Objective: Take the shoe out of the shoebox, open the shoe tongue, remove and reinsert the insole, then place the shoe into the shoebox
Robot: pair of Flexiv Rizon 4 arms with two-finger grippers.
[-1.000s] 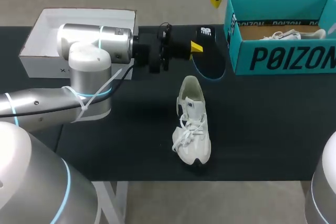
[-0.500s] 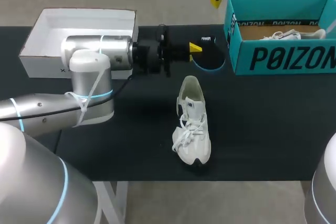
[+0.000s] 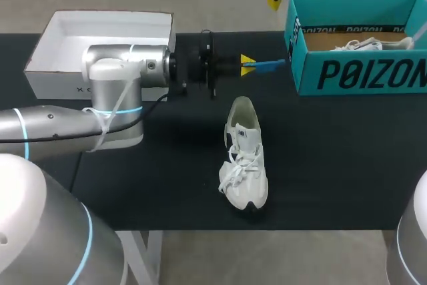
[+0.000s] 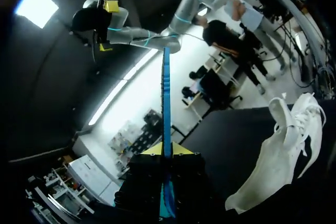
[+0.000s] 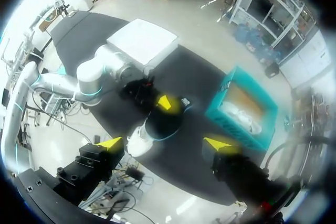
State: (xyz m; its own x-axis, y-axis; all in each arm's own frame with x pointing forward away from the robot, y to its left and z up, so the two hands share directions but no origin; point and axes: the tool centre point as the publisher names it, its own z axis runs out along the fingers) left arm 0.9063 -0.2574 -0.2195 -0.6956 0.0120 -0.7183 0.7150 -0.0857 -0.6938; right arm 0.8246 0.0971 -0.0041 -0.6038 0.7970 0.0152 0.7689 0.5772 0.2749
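Your left gripper [image 3: 248, 65] is clamped on the insole [image 3: 270, 65], held edge-on at twelve o'clock from the shoe [image 3: 243, 158]. Expect the insole to be light and floppy (thin foam, by the look of it), so keep your hold near one end and feed the free end into the collar. The shoe lies on the table [image 3: 347, 165], heel toward the insole. The shoebox [image 3: 353, 75] wall is close at two o'clock, and there is open room at four. Your right gripper [image 5: 164, 144] hangs high, fingers spread and empty.
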